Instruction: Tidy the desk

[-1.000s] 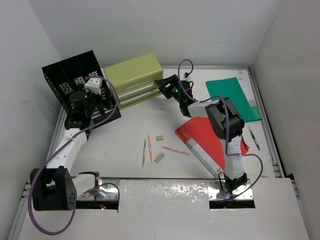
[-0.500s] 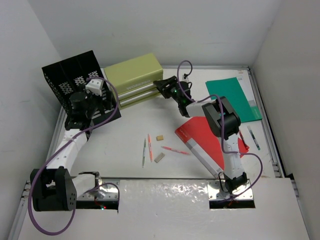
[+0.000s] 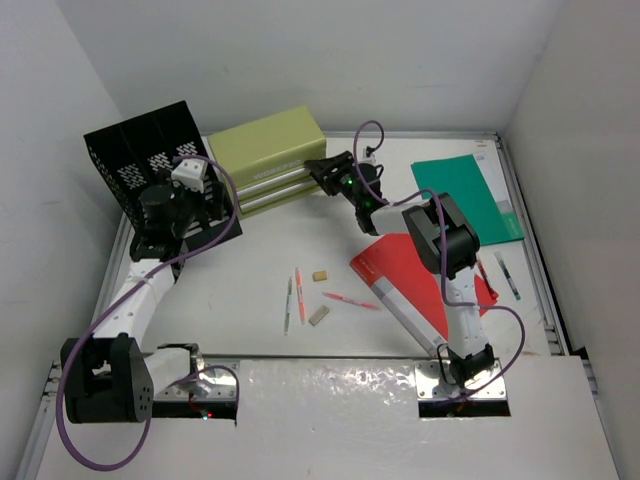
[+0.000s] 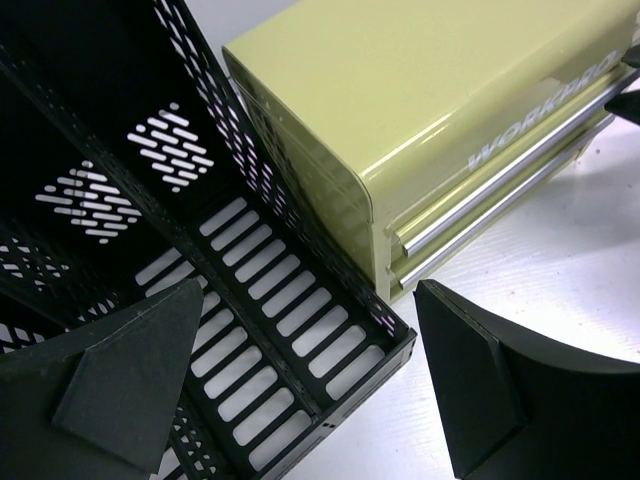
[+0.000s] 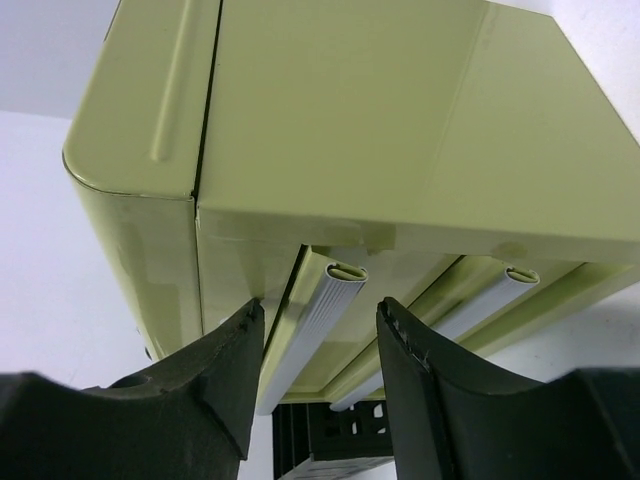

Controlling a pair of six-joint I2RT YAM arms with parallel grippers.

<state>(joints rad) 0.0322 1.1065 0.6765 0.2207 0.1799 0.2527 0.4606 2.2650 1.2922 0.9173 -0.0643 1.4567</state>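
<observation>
- Olive-green metal drawer box (image 5: 400, 120) fills the right wrist view, directly ahead of the right gripper (image 5: 318, 325).
- That gripper's two black fingers (image 5: 215, 370) stand partly apart, one on each side of the upper silver bar handle (image 5: 325, 300) of the box.
- The left finger sits right against the handle's side. A thin strip of green shows between the handle and the right finger, so no firm clamp can be seen.
- A second silver bar handle (image 5: 480, 300) lies just beyond the right finger, outside the jaws.
- The left gripper (image 4: 305, 300) is spread wide and holds nothing.
- Below it are the slotted floor of a black perforated metal file rack (image 4: 250, 330) and the near corner of the green box, which sit just beside each other.
- The large flat white desk (image 3: 260, 270) lies under both grippers. It shows as bare white past the left gripper's right finger and to the right of the box in the right wrist view.
- On the desk behind the right gripper, near its arm, lies a red folder (image 3: 410, 275).
</observation>
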